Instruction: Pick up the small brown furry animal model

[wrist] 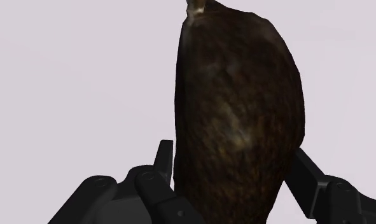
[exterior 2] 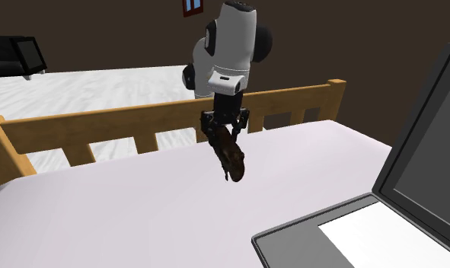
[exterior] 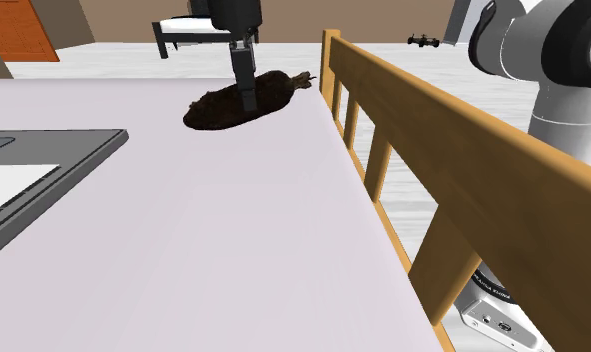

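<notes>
Brown, furry: animal model (exterior: 218,108), above the white bed surface (exterior: 183,230) just beside the wooden rail (exterior: 433,130). In the shoulder view, long axis from 8 to 2 o'clock, head end at 2 o'clock toward the rail. Black fingers (wrist: 307,178) down from 12 o'clock, set across the short axis at mid-body. Spread to body width and apparently pressed on both flanks, so judged gripped. Already raised off the surface. Next: a further straight lift.
</notes>
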Robot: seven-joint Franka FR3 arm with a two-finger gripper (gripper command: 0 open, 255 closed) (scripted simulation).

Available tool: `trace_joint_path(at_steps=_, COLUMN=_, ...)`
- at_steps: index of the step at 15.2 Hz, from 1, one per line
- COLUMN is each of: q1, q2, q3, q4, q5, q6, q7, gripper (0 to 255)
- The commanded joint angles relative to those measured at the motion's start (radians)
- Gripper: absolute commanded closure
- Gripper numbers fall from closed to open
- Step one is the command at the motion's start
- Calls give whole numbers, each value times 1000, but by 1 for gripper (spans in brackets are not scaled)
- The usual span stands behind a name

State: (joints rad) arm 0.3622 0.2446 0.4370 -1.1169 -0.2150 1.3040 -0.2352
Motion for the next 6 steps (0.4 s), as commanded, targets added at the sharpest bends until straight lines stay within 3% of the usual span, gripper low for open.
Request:
trace_joint_path(at_steps=1, q1=14, q2=29, q3=1, q4=69, q5=-15, q6=-42, q7=0, gripper=255)
trace_joint_path(at_steps=4, q1=42, q2=78, q3=3, q4=186, q5=-42, q6=-113, q7=-1, gripper=255)
trace_joint_path(at_steps=6, q1=44, q2=81, q3=2, q4=193, q5=-44, q6=-117, q7=-2, gripper=255)
